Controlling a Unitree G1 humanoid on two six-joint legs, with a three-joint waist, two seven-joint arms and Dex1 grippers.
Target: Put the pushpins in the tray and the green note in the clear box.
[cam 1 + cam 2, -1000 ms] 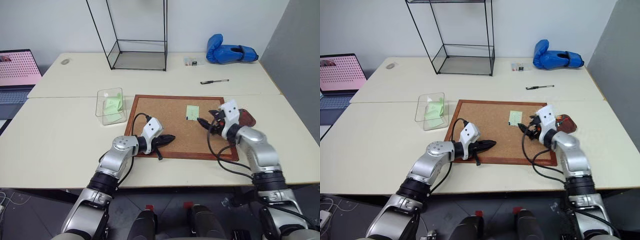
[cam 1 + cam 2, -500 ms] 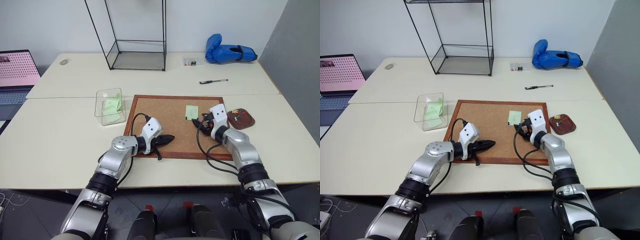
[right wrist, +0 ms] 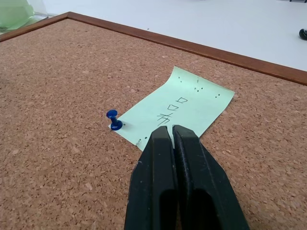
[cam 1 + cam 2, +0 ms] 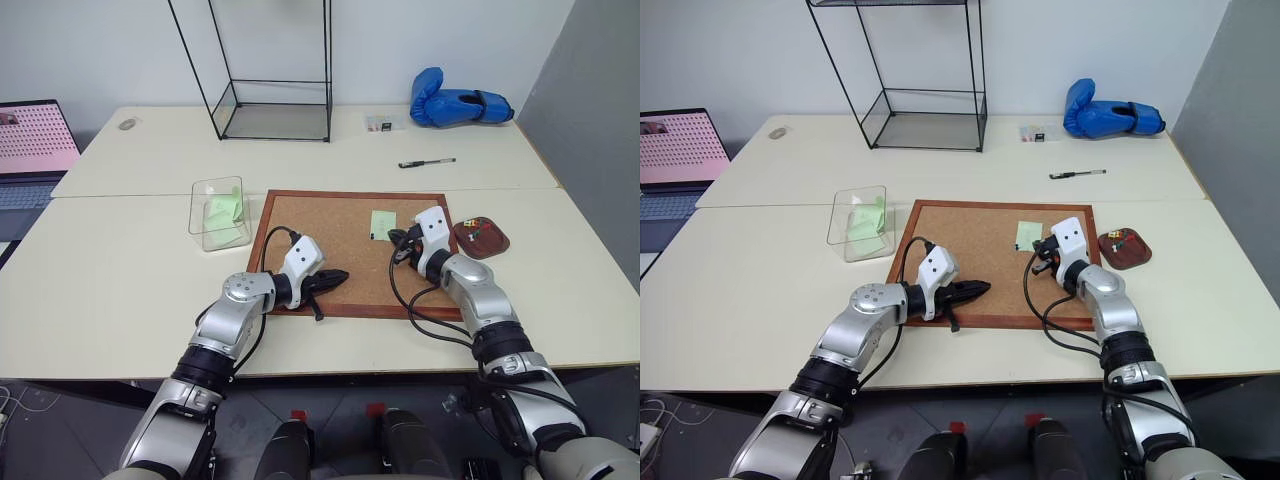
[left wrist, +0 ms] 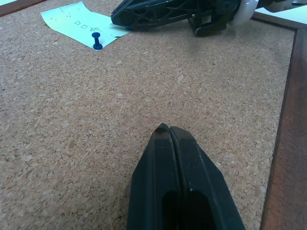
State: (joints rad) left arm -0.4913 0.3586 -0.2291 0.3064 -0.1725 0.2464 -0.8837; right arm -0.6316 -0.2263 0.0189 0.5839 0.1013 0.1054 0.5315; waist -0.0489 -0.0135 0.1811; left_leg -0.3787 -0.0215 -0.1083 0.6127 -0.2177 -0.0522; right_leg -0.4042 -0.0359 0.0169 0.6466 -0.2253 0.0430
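Note:
The green note (image 3: 178, 109) lies flat on the corkboard (image 4: 330, 225), held at one corner by a blue pushpin (image 3: 114, 120). My right gripper (image 3: 171, 129) is shut, with its tips at the note's near edge. I cannot tell whether paper is pinched between them. The dark reddish tray (image 4: 493, 243) sits just off the board's right edge with coloured pushpins (image 4: 477, 227) in it. The clear box (image 4: 220, 212) stands left of the board with green paper inside. My left gripper (image 4: 340, 276) is shut and empty, low over the board's near left part.
A tall black wire-framed glass case (image 4: 275, 75) stands at the back. A blue boxing glove (image 4: 460, 103), a pen (image 4: 428, 162) and a small packet (image 4: 380, 124) lie at the back right. A laptop (image 4: 35, 140) sits at the far left.
My right gripper has moved left from beside the tray to the note's edge, and its fingers have closed. The left arm has stayed still.

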